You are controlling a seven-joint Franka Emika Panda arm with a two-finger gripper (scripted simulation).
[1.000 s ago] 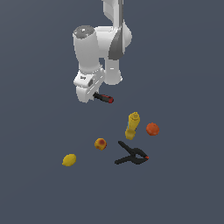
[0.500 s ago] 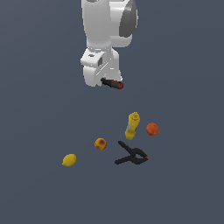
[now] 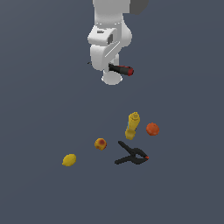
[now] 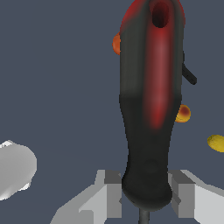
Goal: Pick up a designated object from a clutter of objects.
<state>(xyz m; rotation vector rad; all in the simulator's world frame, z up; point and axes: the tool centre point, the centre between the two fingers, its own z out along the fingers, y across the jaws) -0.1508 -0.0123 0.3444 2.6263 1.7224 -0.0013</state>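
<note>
The claw was clamped on the screwdriver, held high above the worktop, well apart from the bottle, clamp and lemon.

Screwdriver is up in the air, well above the rest, lying roughly level w/ its black-and-red handle sticking out toward the exterior view's right. In the wrist view the screwdriver fills the middle: fat black handle w/ red patches, narrow end pinched between the two grey jaws, thin dark shaft barely showing.

Clutter sits on the table below, spread apart: lemon farthest to the exterior view's left, peach-like fruit near it, mustard bottle tilted, orange ball just beside the bottle, black clamp w/ red tip lying flat.
</note>
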